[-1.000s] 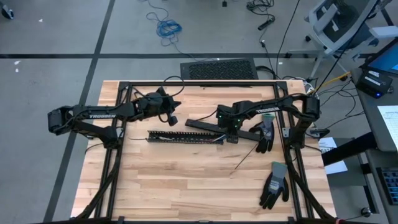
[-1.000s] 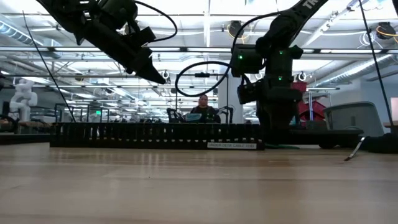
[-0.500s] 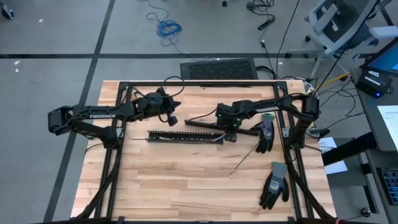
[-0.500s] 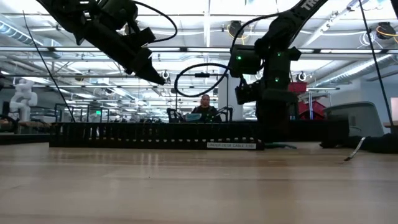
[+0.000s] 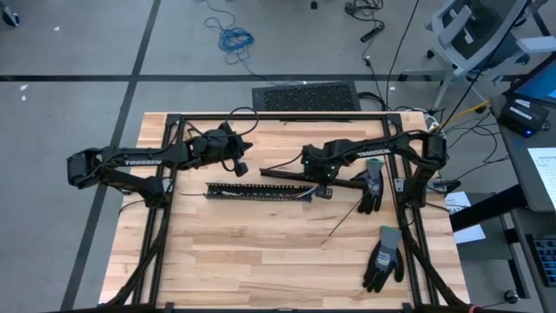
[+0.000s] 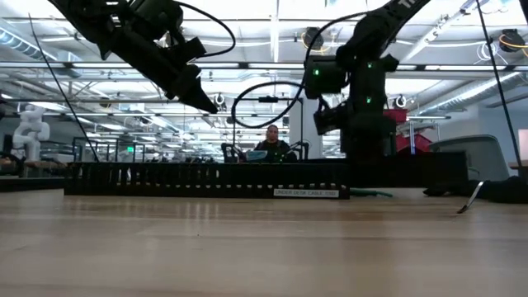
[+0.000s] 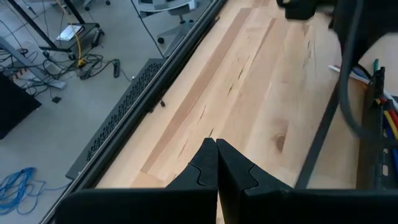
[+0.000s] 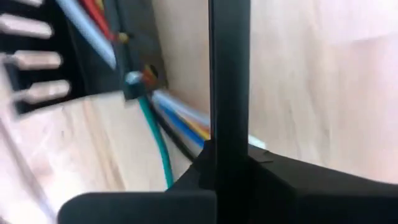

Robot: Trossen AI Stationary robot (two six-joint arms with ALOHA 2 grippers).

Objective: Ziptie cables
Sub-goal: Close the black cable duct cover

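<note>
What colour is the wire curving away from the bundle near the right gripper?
Green, clearest in the right wrist view.

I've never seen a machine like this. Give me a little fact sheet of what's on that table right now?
Left gripper: shut, empty, hovering above the table's far side
Right gripper: shut on a long flat black strip
Cables: coloured wires lying in the black cable tray
Gloves: two, near the right arm
Table: light wood

White TROSSEN lettering on left arm point(image 5: 143, 161), same on right arm point(image 5: 375, 149)
</note>
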